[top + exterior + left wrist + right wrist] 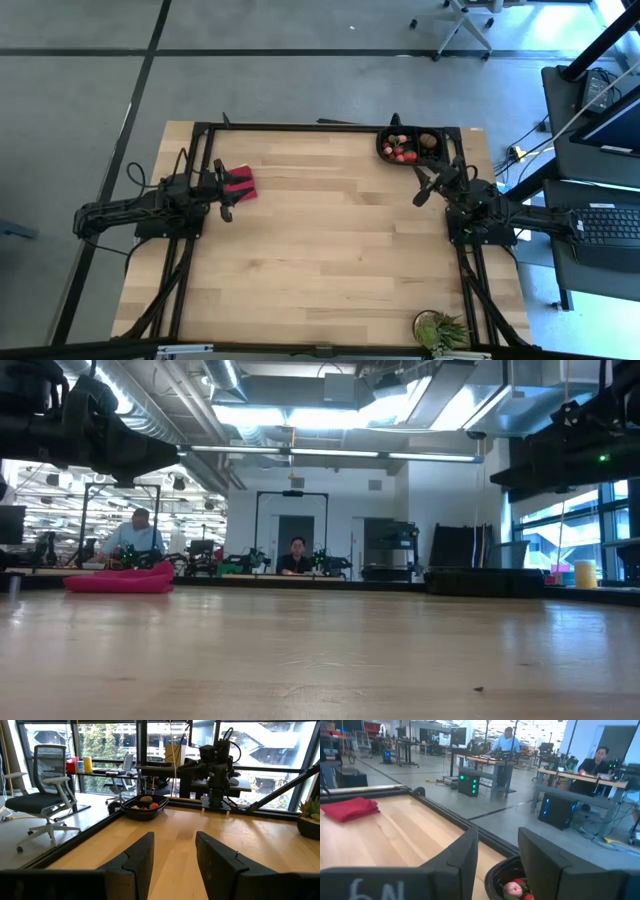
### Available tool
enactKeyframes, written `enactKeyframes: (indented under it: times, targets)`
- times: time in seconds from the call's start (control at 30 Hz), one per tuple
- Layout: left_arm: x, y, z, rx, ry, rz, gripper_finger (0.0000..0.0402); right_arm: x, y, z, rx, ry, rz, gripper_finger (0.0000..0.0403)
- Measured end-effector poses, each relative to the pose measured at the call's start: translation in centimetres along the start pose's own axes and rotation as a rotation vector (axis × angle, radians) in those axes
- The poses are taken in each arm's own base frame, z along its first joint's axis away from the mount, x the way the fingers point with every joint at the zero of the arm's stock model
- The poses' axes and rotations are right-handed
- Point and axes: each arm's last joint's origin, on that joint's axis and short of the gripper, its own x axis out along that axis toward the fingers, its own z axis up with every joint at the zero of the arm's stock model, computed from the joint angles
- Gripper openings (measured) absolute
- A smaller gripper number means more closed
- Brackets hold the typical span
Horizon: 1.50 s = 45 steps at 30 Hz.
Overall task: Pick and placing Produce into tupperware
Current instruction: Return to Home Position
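The black tupperware [410, 146] sits at the table's far right corner and holds the produce: red strawberry-like pieces [404, 155] and a brown lump [428, 140]. My right gripper [424, 190] hovers open just on the near side of it. In the right wrist view its fingers [497, 837] frame the tray's rim [502, 870] and a red piece [512, 889]. My left gripper [228, 205] is open at the table's left, beside the red cloth. The left wrist view looks past its fingers [174, 840] at the tray [145, 807] far across the table.
A folded red cloth [238, 185] lies at the table's left, next to the left gripper. A spiky green plant [440, 330] stands at the near right edge. Bare wood [330, 230] spans the middle. People sit at desks in the room beyond [297, 555].
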Motion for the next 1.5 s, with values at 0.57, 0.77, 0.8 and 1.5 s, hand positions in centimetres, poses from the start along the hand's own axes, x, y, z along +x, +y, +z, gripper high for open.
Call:
enactKeyframes:
  times: [0.57, 0.77, 0.8, 1.5]
  targets:
    - [0.00, 0.00, 0.00, 0.000, 0.000, 0.000, 0.0137, 0.00, 0.00, 0.00, 0.056, 0.000, -0.001, 0.0142]
    - [0.00, 0.00, 0.00, 0.000, 0.000, 0.000, 0.0137, 0.00, 0.00, 0.00, 0.055, 0.000, -0.001, 0.0142]
    - [0.00, 0.00, 0.00, 0.000, 0.000, 0.000, 0.0137, 0.00, 0.00, 0.00, 0.055, 0.000, -0.001, 0.0142]
    - [0.00, 0.00, 0.00, 0.000, 0.000, 0.000, 0.0137, 0.00, 0.00, 0.00, 0.055, 0.000, -0.001, 0.0142]
